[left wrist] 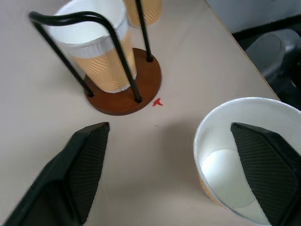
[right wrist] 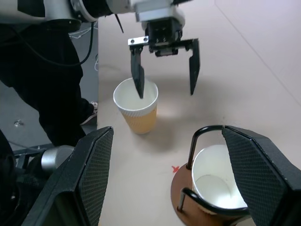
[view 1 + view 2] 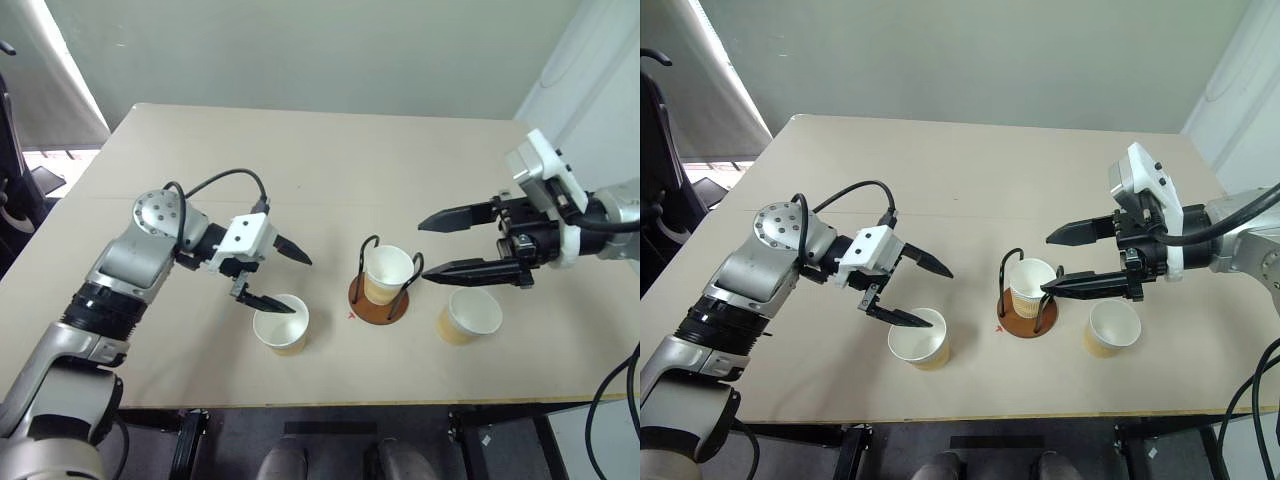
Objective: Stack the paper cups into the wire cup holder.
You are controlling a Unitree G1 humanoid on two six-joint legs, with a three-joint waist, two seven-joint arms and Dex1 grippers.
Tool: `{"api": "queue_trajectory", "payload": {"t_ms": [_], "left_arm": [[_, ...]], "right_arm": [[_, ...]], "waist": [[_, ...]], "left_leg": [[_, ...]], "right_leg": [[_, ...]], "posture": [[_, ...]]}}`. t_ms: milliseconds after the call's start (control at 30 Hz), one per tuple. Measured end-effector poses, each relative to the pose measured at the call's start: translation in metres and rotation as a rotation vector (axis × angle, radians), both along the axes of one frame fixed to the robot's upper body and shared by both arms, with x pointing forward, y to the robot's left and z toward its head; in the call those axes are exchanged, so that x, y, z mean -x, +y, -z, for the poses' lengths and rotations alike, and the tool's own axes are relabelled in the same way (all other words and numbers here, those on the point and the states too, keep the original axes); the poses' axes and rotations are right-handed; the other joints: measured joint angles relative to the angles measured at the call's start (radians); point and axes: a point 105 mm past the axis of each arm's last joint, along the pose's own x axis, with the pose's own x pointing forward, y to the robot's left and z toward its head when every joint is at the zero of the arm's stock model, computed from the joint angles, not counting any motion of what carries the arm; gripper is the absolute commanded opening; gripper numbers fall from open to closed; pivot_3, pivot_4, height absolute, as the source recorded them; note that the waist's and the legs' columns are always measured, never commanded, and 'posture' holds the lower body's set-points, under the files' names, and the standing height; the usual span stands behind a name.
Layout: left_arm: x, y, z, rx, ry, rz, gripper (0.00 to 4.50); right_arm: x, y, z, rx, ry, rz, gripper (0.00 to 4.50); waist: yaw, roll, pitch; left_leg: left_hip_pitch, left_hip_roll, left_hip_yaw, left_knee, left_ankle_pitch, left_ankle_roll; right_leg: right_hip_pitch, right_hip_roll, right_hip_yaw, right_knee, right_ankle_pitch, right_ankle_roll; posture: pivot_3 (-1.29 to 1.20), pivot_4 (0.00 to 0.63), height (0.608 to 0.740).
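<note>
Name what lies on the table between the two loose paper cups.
The wire cup holder, with a third paper cup standing inside it, as the left eye view shows.

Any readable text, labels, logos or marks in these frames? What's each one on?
No readable words, numbers or logos.
Small red mark on the table beside the wire cup holder: a sign, not legible as a letter.
Paper cups: ribbed walls, no print visible.

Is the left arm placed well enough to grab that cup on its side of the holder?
Probably yes. The left pincer is open, with one finger already inside the cup and the other outside its rim, and nothing stands between them.
</note>
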Motion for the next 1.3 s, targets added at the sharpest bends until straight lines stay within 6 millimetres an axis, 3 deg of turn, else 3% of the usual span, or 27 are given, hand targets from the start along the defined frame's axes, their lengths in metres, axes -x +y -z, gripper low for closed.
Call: {"api": "queue_trajectory", "payload": {"t_ms": [333,1300], "left_arm": [[0.0031,-0.0003,0.0067,-0.014,-0.013,0.03,0.02],[0.0066,0.003,0.0015,-0.006,0.033,0.031,0.02]], "right_arm": [[-0.0027,0.0,0.0021,0.003,0.004,0.004,3.74],[-0.0032,-0.0011,0.0017,0.003,0.002,0.0,3.74]], "waist": [[0.0,0.0,0.0],[-0.002,0.001,0.0]], "left_leg": [[0.0,0.0,0.0,0.0,0.0,0.0],[0.0,0.0,-0.001,-0.001,0.0,0.0]], "right_leg": [[0.0,0.0,0.0,0.0,0.0,0.0],[0.0,-0.001,0.0,0.0,0.0,0.0]], "posture": [[0.0,0.15,0.74],[0.0,0.15,0.74]]}}
